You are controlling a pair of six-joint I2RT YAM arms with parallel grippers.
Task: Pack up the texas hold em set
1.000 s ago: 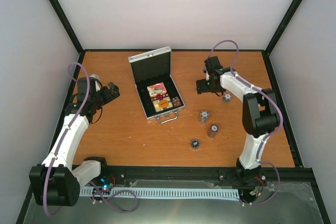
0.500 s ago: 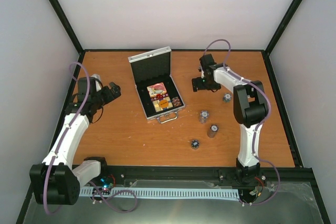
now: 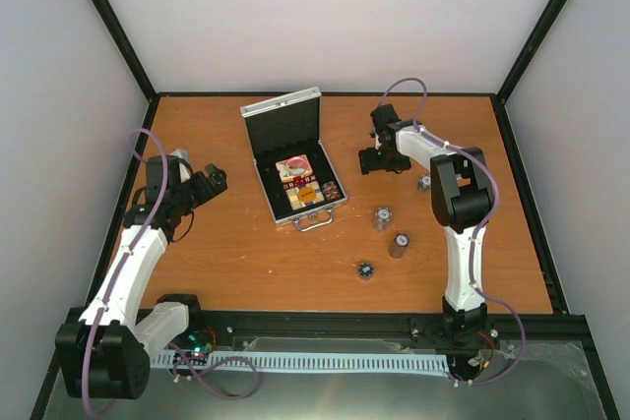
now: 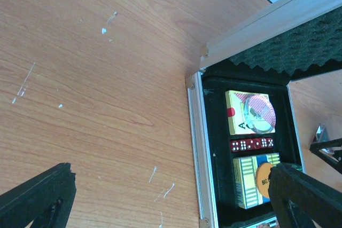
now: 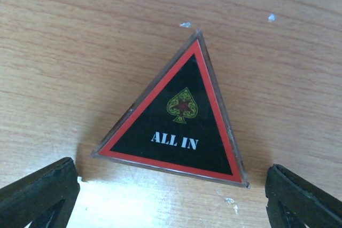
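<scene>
The silver case (image 3: 279, 204) lies open at centre back, lid (image 3: 285, 123) upright. In the left wrist view its black tray (image 4: 214, 148) holds card packs, red dice (image 4: 251, 144), a clear disc (image 4: 258, 113) and an orange disc (image 4: 263, 178). My left gripper (image 3: 213, 182) is open and empty, left of the case; it also shows in its wrist view (image 4: 171, 201). My right gripper (image 3: 378, 158) is open, low over a black and red triangular "ALL IN" button (image 5: 179, 118) that lies flat on the table, untouched between the fingers (image 5: 37, 193). Dark chip stacks (image 3: 382, 217) stand to the case's right.
More chip stacks stand at right centre (image 3: 399, 245), near front centre (image 3: 365, 270) and beside the right arm (image 3: 425, 183). The case handle (image 3: 315, 222) points toward me. Black frame posts and white walls surround the wooden table (image 3: 246, 253).
My right gripper has moved a little left and away from me, coming down over the triangular button. My left arm has shifted slightly. Nothing was grasped.
</scene>
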